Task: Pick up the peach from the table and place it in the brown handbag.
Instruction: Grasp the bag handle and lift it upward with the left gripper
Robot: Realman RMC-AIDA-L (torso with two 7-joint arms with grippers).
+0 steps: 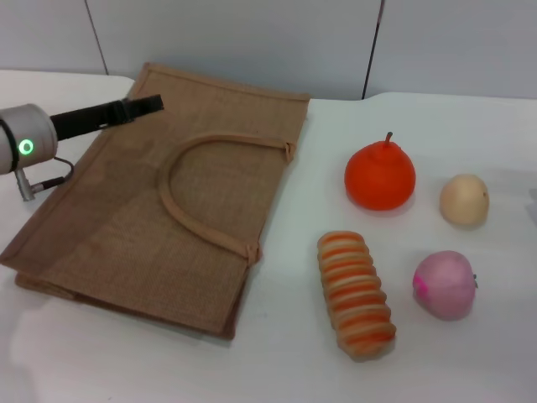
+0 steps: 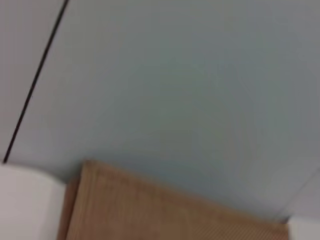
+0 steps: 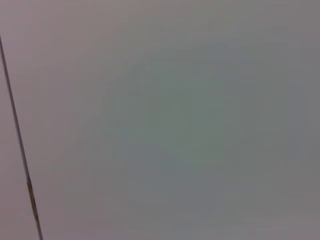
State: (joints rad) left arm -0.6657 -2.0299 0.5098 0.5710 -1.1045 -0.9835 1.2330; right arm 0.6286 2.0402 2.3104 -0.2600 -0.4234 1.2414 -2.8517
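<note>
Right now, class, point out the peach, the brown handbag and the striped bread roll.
peach (image 1: 445,284): head view, middle of its pink skin.
brown handbag (image 1: 117,227): head view, bare burlap left of the looped handle.
striped bread roll (image 1: 355,293): head view, middle of its ridged top.

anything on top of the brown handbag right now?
Only its own looped handle lies on the brown handbag; the left gripper hangs over its far left corner. The bag lies flat, inside hidden.

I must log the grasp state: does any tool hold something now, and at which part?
Nothing is held. The peach lies untouched on the table. The left tool hovers over the brown handbag; the right tool is out of view.
</note>
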